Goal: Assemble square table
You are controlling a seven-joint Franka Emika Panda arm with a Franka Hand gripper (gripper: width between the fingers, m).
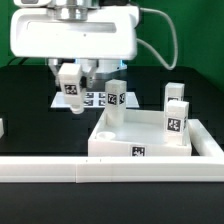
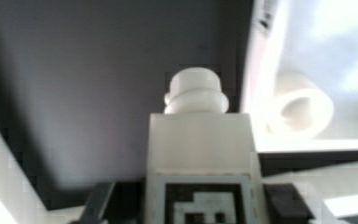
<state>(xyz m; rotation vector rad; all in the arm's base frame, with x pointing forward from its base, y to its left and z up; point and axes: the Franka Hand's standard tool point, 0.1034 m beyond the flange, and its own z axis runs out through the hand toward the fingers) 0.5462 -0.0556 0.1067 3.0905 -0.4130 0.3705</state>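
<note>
Hovering over the black table [image 1: 25,110], the gripper [image 1: 78,88] clasps a white leg [image 1: 70,87].

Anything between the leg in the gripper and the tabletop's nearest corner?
Yes: exterior view shows a white tag-marked plate between the held leg and the tabletop.

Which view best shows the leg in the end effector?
Wrist view: the held leg stands in the lower middle of the frame, its screw tip clear. The exterior view shows the same leg small, hanging above the table beside the tabletop.
</note>
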